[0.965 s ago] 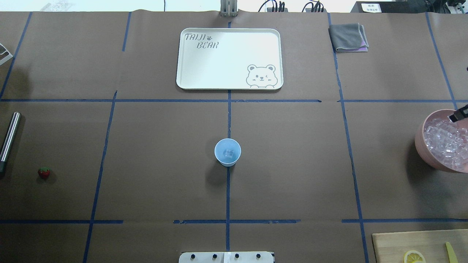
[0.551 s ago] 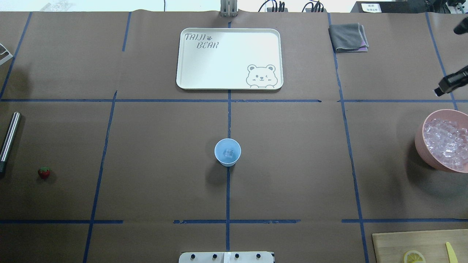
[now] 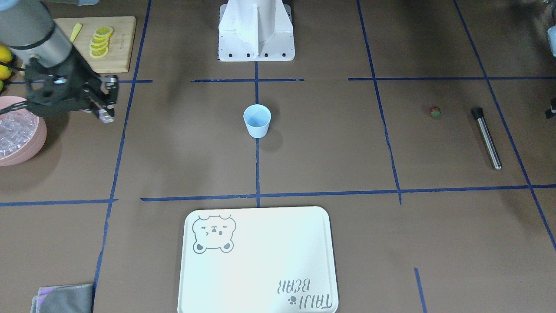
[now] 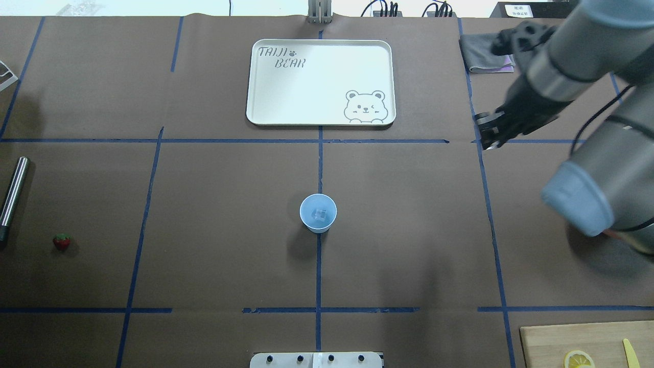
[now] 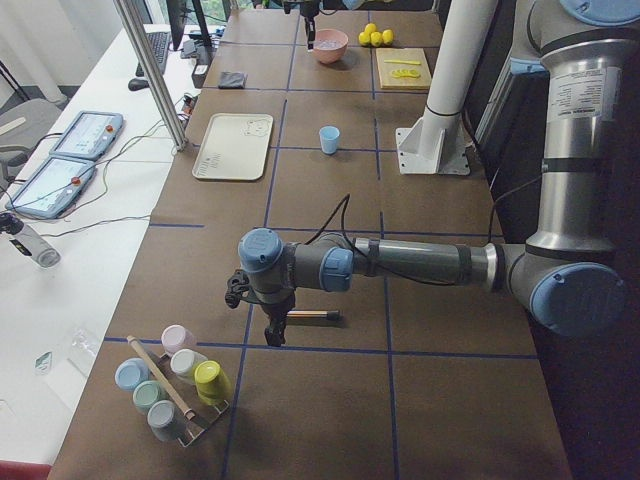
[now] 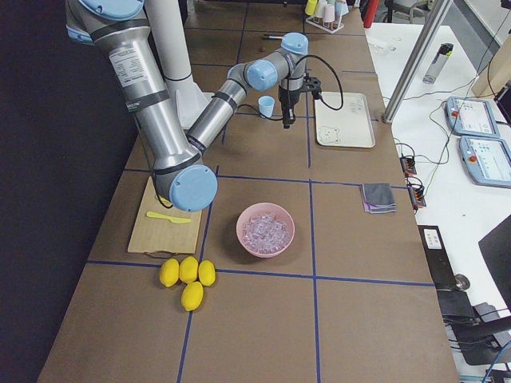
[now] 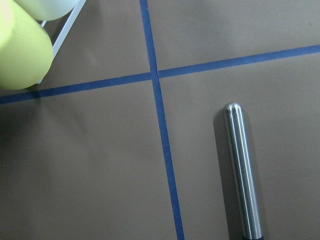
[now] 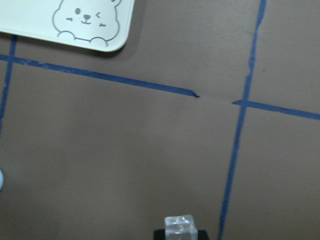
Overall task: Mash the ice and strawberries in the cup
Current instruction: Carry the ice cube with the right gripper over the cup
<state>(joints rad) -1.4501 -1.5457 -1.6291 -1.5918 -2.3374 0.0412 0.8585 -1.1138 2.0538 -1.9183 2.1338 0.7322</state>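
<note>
The pale blue cup (image 4: 318,212) stands upright at the table's middle, with one clear ice cube (image 4: 320,214) inside; it also shows in the front view (image 3: 257,121). My right gripper (image 4: 488,135) is above the table, right of and beyond the cup, shut on an ice cube (image 8: 179,226). The strawberry (image 4: 62,242) lies on the table at the far left, next to a steel rod (image 4: 14,191). My left gripper (image 5: 272,335) hangs to the left of that rod (image 7: 242,170). I cannot tell whether it is open or shut.
A pink bowl (image 3: 30,152) full of ice (image 3: 15,128) stands at the robot's right. A white bear tray (image 4: 306,87) lies beyond the cup, a grey cloth (image 4: 477,56) to its right. A cutting board (image 3: 117,39) holds lemon slices. A cup rack (image 5: 170,385) stands at the left end.
My right gripper has lifted from the pink bowl's ice and swung in leftward over the table, holding an ice cube. The arm now covers the bowl in the overhead view.
</note>
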